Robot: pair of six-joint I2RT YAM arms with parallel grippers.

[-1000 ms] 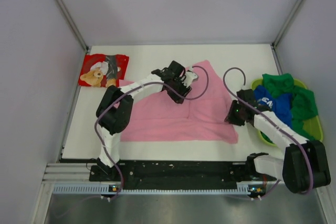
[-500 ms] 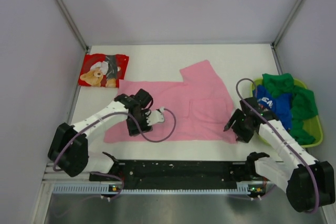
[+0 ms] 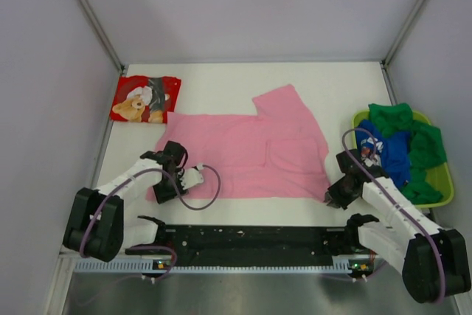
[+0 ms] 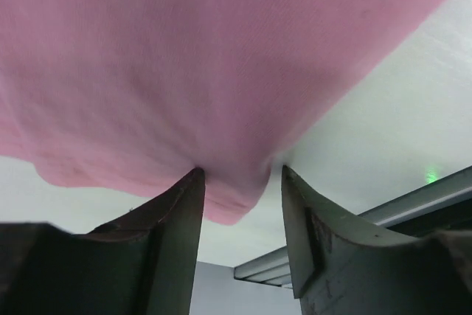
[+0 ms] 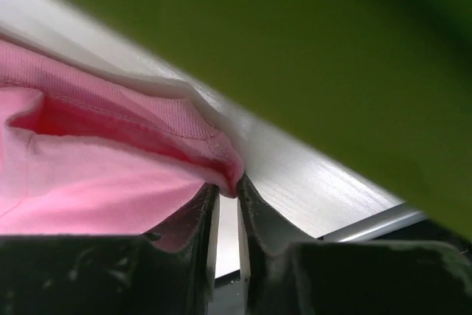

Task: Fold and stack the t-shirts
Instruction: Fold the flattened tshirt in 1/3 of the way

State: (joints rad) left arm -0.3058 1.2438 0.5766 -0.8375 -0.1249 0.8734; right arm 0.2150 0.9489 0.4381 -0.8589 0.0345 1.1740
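The plain pink t-shirt (image 3: 251, 156) lies spread flat in the middle of the table. My left gripper (image 3: 164, 188) is at its near left corner. In the left wrist view this gripper (image 4: 240, 171) stands open, with a lobe of pink cloth (image 4: 221, 71) hanging between the fingertips. My right gripper (image 3: 332, 197) sits at the near right corner. Close up, the right gripper (image 5: 227, 186) is shut on the shirt's stitched pink hem (image 5: 147, 119). The red teddy-bear shirt (image 3: 145, 99) lies folded at the far left. The blue shirt (image 3: 387, 149) and the green shirt (image 3: 413, 134) are piled in the tray.
The yellow-green tray (image 3: 442, 176) stands at the right edge of the table, close to my right arm. A black rail (image 3: 251, 237) runs along the near edge between the arm bases. Grey walls close in the left, right and back.
My left gripper swept from the shirt's far middle to its near left corner, and the pink shirt stayed spread out flat. My right gripper drew back toward the near edge to the shirt's corner.
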